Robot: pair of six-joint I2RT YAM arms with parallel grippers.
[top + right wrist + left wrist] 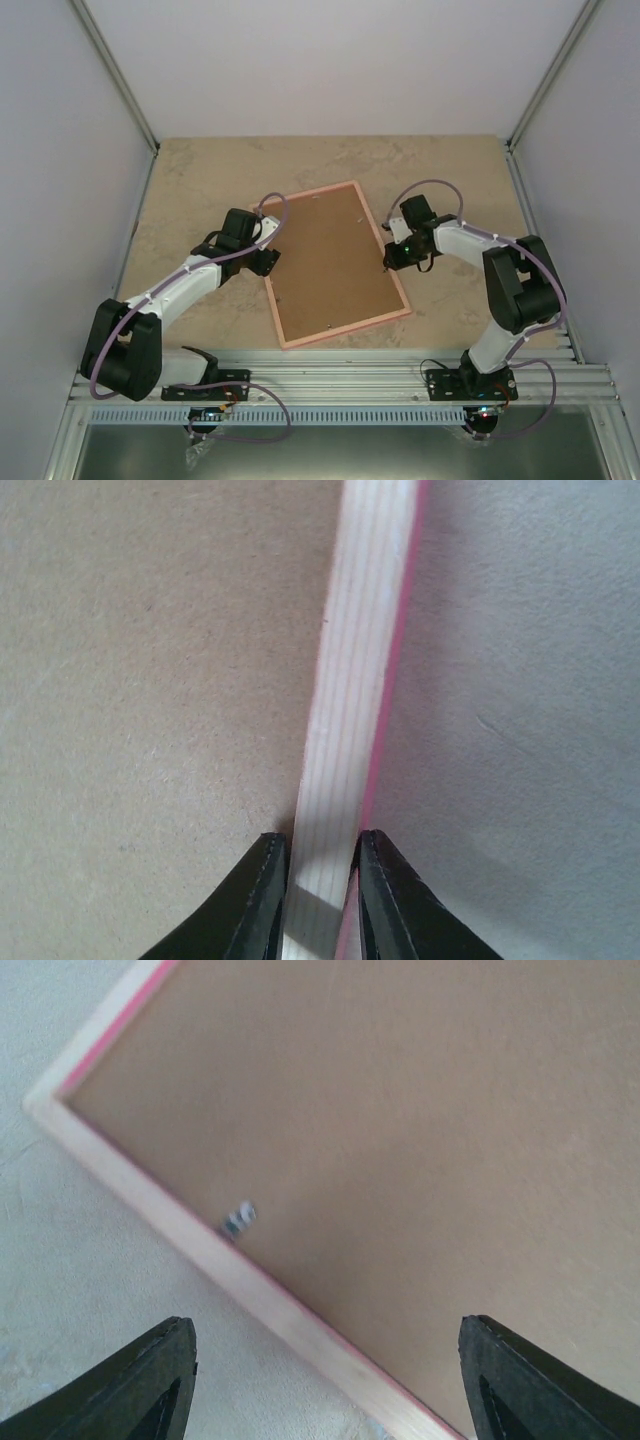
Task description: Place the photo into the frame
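The pink frame (345, 328) lies face down in the middle of the table, its brown backing board (330, 260) facing up. My right gripper (388, 258) is at the frame's right side. In the right wrist view its two fingers (262, 890) press both sides of the pale wooden rail (360, 630), so this gripper (322, 845) is shut on it. My left gripper (262, 258) hovers open over the frame's left edge. Its fingers (150, 1380) straddle the rail (260, 1295) without touching it. The photo is out of view.
A small metal tab (238, 1220) sits on the backing board beside the left rail. Beige stone-patterned tabletop (200, 180) surrounds the frame. White walls enclose the back and sides, and an aluminium rail (340, 375) runs along the near edge.
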